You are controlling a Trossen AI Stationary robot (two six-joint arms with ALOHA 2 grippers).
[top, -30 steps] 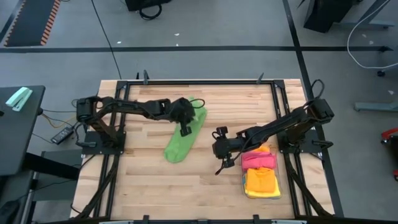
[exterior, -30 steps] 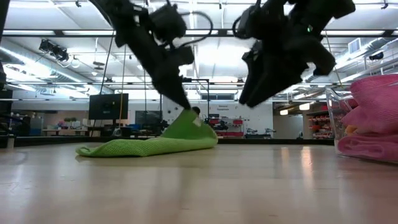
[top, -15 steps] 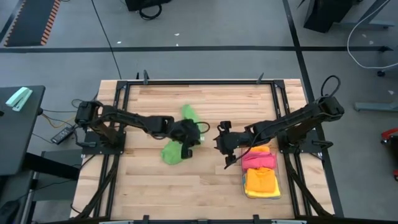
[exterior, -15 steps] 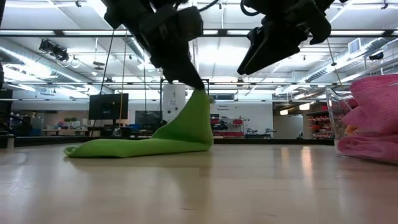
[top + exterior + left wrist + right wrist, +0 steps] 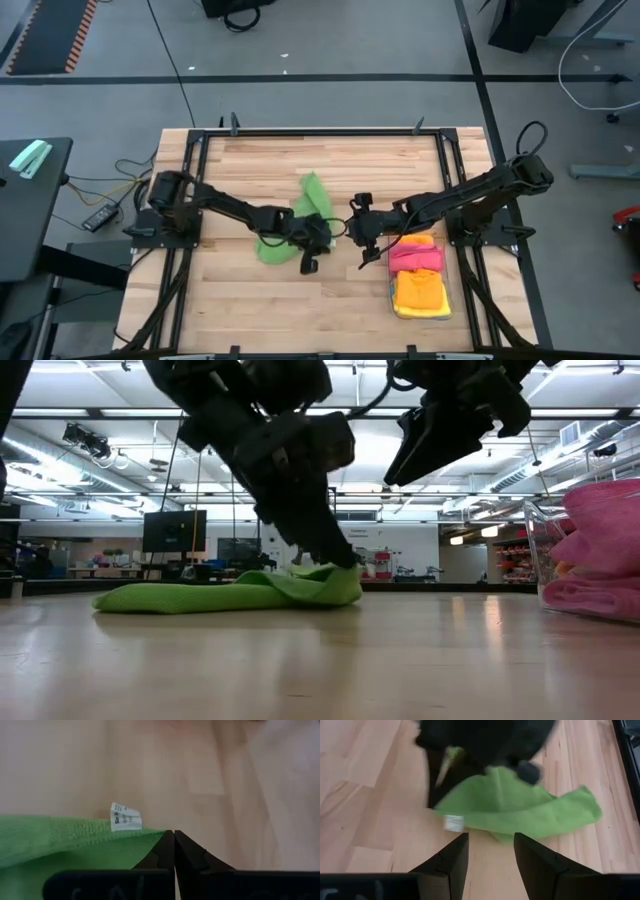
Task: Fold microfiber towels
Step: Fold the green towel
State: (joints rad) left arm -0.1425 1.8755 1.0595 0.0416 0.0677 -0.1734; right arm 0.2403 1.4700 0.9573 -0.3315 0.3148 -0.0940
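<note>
High view: green towel [image 5: 300, 215] lies diagonally — left gripper [image 5: 310, 262] pinching its corner.

My left arm reaches out long and low from its base, stretched toward the middle, wrist bent down so that my left claw [image 5: 309, 262] points at the worktop [image 5: 230, 300]. Its two fingers [image 5: 161, 851] are pressed flat together, tips meeting in a closed seam, pinching the corner of the green towel [image 5: 283, 237] right at the fingertips. My right arm comes in from the opposite side, elbow raised, forearm angled toward my left claw. My right claw [image 5: 364, 263] hangs above the worktop just beside the left one, fingers [image 5: 451, 857] parted with a clear gap between them, gripping nothing.
</note>
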